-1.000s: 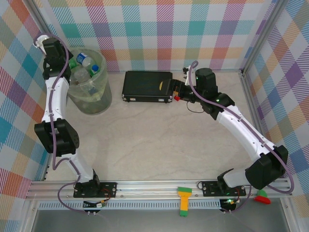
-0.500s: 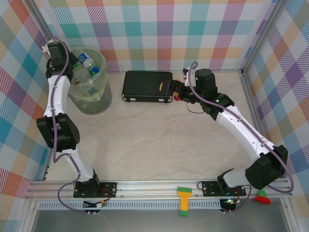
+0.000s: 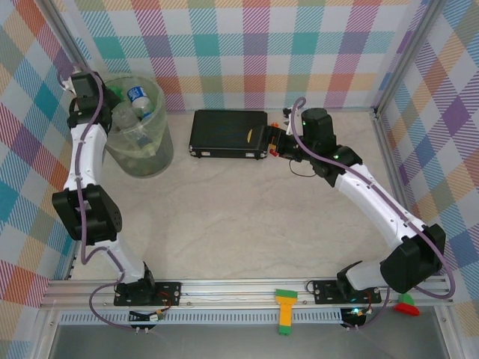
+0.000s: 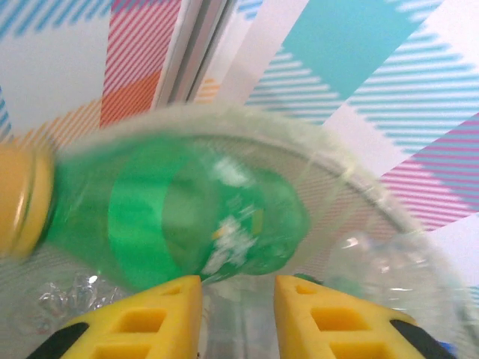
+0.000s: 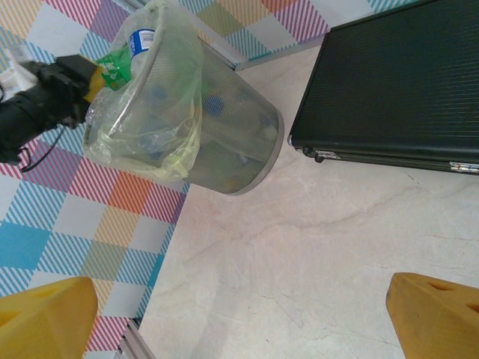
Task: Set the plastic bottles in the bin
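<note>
Green bottle (image 4: 179, 209) lies sideways at the mouth of the bin (image 3: 142, 158), far left, other bottles (image 3: 138, 98) inside. Left gripper (image 4: 238, 288) tips narrowly apart right under it, not gripping. Right gripper (image 5: 239, 295) spread wide, empty, by black case (image 3: 228, 133).

The left arm (image 3: 77, 161) rises from its base at the near edge and reaches to the far left corner, with the wrist turned rightward. On the left end effector (image 4: 238, 283), the yellow fingers (image 4: 153, 314) stand close together with a narrow gap between them. They grip nothing. The right arm (image 3: 374, 196) is bent, reaching leftward to the far middle. On the right end effector (image 5: 241, 288), the jaws are fully spread and empty.
</note>
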`<action>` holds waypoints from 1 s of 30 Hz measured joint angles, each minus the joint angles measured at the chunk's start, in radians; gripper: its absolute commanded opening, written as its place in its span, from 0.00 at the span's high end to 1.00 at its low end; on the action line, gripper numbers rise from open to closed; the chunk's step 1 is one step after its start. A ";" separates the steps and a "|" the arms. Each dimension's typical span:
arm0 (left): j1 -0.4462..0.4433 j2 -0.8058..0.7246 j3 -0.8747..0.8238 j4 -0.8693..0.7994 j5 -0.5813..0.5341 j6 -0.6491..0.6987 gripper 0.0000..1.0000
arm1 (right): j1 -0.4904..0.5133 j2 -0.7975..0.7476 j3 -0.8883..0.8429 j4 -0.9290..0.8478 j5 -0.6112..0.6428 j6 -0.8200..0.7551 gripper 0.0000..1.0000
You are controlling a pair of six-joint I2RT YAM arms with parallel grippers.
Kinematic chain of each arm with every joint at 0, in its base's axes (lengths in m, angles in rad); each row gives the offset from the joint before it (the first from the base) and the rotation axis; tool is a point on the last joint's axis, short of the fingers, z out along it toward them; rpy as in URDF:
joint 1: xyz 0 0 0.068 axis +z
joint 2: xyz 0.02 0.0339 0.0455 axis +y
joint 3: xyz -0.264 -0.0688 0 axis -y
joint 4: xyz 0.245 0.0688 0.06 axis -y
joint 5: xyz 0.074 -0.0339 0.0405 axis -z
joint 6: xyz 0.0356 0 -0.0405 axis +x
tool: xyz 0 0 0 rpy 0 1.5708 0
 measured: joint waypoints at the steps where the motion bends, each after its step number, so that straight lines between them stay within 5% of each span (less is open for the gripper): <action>1: 0.000 -0.019 0.000 0.001 0.001 -0.001 0.65 | 0.000 0.000 0.000 0.000 0.000 0.000 0.01; 20: 0.020 0.002 0.126 0.001 -0.022 -0.011 0.47 | 0.000 0.000 0.000 0.000 -0.003 0.003 0.01; 23: 0.021 0.002 0.112 0.002 -0.017 -0.018 0.39 | 0.000 0.000 0.000 0.000 -0.002 0.003 0.01; 28: 0.021 -0.039 0.038 0.003 0.020 -0.016 0.04 | 0.000 0.000 0.000 0.000 0.005 -0.001 0.01; 30: 0.020 -0.081 -0.018 0.002 0.041 -0.019 0.00 | 0.000 0.000 0.000 -0.001 0.009 -0.005 0.01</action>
